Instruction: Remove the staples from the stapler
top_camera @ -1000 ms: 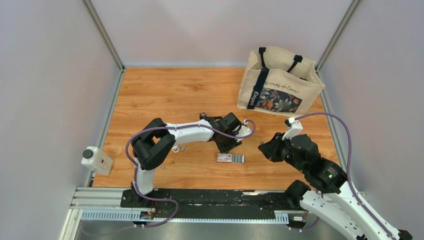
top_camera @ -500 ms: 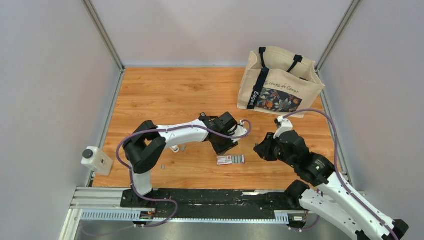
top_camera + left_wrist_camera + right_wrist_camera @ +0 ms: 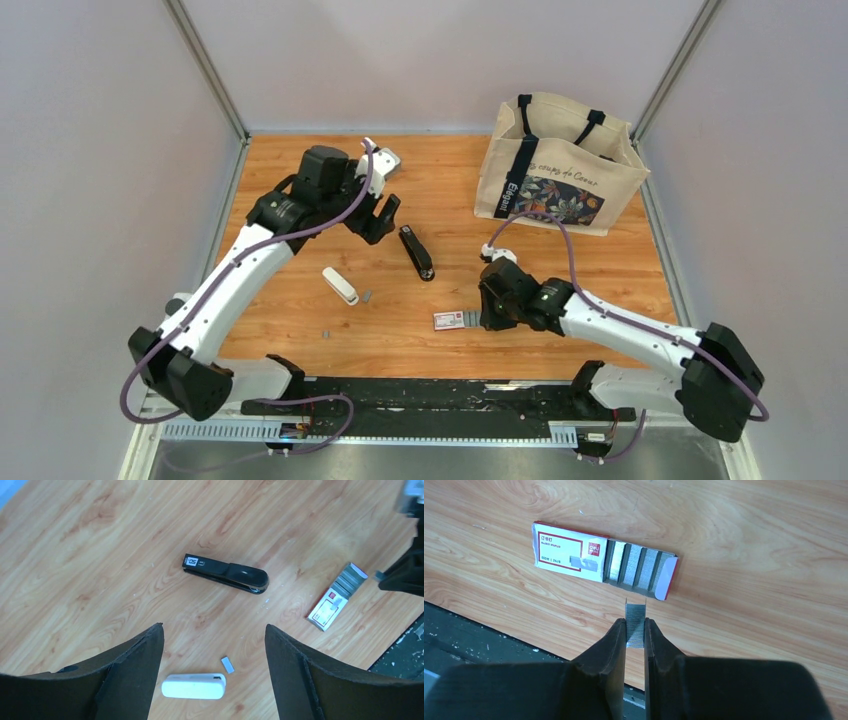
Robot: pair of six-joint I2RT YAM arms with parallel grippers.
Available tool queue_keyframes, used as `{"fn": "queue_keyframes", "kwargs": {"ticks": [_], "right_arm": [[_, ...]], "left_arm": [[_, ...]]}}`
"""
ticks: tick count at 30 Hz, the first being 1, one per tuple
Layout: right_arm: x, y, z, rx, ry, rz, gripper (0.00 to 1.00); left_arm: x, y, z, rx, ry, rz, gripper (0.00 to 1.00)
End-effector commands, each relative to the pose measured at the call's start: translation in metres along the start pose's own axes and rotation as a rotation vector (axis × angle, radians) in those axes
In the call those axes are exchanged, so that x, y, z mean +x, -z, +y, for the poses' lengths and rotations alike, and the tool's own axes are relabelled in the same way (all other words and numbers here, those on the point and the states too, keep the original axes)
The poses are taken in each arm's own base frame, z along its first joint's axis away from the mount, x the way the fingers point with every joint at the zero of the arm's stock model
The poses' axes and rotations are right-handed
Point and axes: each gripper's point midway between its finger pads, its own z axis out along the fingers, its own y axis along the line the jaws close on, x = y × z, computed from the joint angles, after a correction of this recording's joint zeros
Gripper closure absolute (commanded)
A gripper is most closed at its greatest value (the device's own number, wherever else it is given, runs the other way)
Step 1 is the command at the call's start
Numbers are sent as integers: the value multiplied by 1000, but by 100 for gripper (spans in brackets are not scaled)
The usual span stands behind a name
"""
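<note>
The left gripper [image 3: 214, 635], jaws apart, is now pulled back from the stapler [image 3: 225, 573]. Near it, staples [image 3: 635, 614] are pinched by the right gripper [image 3: 635, 626]; unloading seems done.

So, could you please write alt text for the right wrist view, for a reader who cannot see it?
The right arm's black fingers pinch a short silvery strip of joined staples over a wooden table. Just beyond lies a flat red-and-white cardboard box, its tray slid out, showing rows of grey staples.
</note>
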Motion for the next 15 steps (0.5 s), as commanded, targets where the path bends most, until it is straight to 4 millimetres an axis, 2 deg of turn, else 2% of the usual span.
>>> {"fn": "queue_keyframes", "kwargs": {"ticks": [1,6,15], "right_arm": [[-31,-1,23,-6,-8,-93,94],[-38,-7,27,24,-15,-109,92],[-31,-28,37,51,-2,-53,91]], "left_arm": [[24,15,-11,43,-24,47,18],[37,19,-14,56,2,55,17],[41,30,-7,16,-11,55,16]]}}
